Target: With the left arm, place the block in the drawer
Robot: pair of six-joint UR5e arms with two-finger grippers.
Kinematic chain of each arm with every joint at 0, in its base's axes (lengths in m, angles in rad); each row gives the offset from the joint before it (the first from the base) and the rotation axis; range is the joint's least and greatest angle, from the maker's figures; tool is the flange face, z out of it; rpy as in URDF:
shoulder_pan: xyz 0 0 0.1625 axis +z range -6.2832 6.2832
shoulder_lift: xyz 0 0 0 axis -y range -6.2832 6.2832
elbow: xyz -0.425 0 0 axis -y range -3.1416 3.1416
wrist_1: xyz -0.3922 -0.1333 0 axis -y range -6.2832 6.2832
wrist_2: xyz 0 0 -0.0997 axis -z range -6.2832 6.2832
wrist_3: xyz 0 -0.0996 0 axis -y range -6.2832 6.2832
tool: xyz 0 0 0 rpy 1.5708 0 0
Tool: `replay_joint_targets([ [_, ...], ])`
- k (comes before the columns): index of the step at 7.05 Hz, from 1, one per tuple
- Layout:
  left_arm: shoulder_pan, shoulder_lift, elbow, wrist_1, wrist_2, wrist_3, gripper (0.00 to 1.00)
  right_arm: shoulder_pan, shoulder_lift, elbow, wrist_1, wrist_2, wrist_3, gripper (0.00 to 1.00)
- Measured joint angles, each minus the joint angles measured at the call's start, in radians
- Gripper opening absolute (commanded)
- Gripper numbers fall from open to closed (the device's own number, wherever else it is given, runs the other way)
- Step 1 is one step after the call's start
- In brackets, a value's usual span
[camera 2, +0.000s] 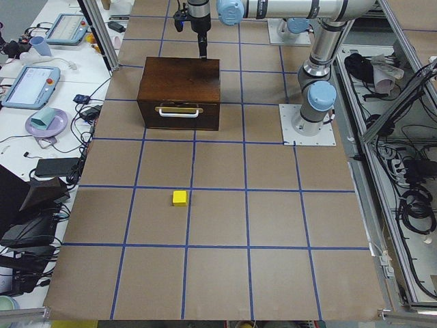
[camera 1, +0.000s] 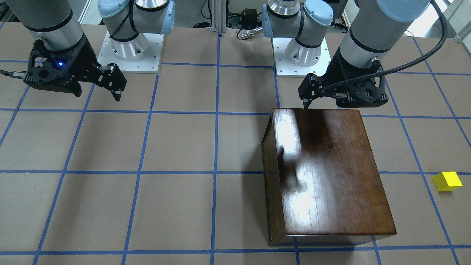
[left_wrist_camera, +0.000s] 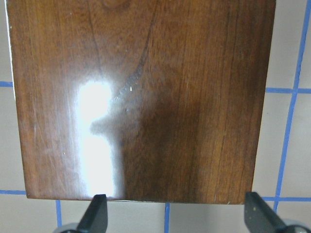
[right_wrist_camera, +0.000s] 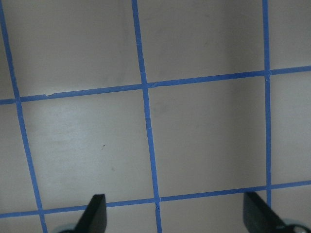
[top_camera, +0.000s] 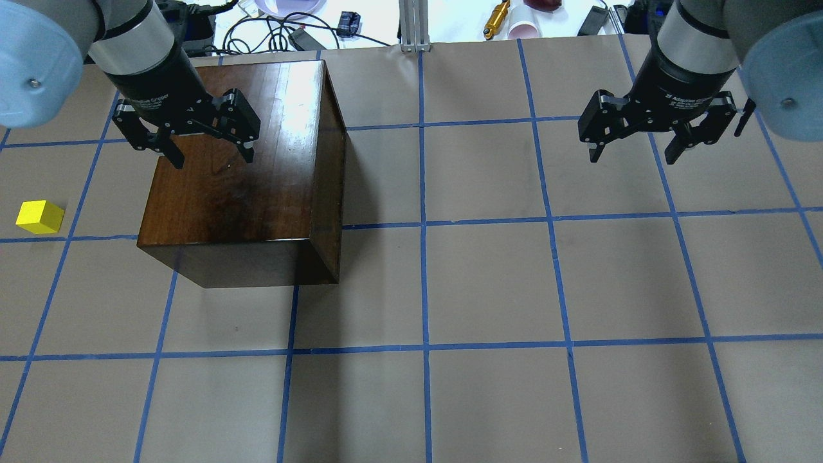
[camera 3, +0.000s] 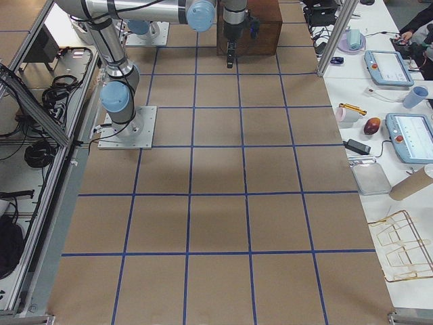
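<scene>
The yellow block (top_camera: 40, 217) lies on the table to the left of the dark brown wooden box (top_camera: 244, 173); it also shows in the front view (camera 1: 447, 181) and the left-side view (camera 2: 179, 198). The drawer (camera 2: 179, 115) is shut in the box, its front and metal pull showing only in the left-side view. My left gripper (top_camera: 212, 157) is open and empty, hovering above the box top (left_wrist_camera: 141, 97), well away from the block. My right gripper (top_camera: 633, 154) is open and empty above bare table on the right side.
The table (top_camera: 488, 289) is brown paper with a grid of blue tape. Both arm bases (camera 1: 128, 48) stand at the robot's edge. Cables and small items lie beyond the far edge (top_camera: 283, 26). Side benches hold tablets and cups (camera 2: 41, 75).
</scene>
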Motion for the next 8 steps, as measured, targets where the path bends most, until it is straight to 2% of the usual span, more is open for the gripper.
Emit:
replay_joint_targets([
  [6,0.029,-0.011,0.009,0.045,0.01,0.001,1.0,0.0,0.0,0.0,0.0,0.0,0.0,1.0],
  [8,0.077,-0.014,0.031,0.045,0.003,0.007,1.0,-0.001,0.0,0.0,0.0,0.0,0.0,1.0],
])
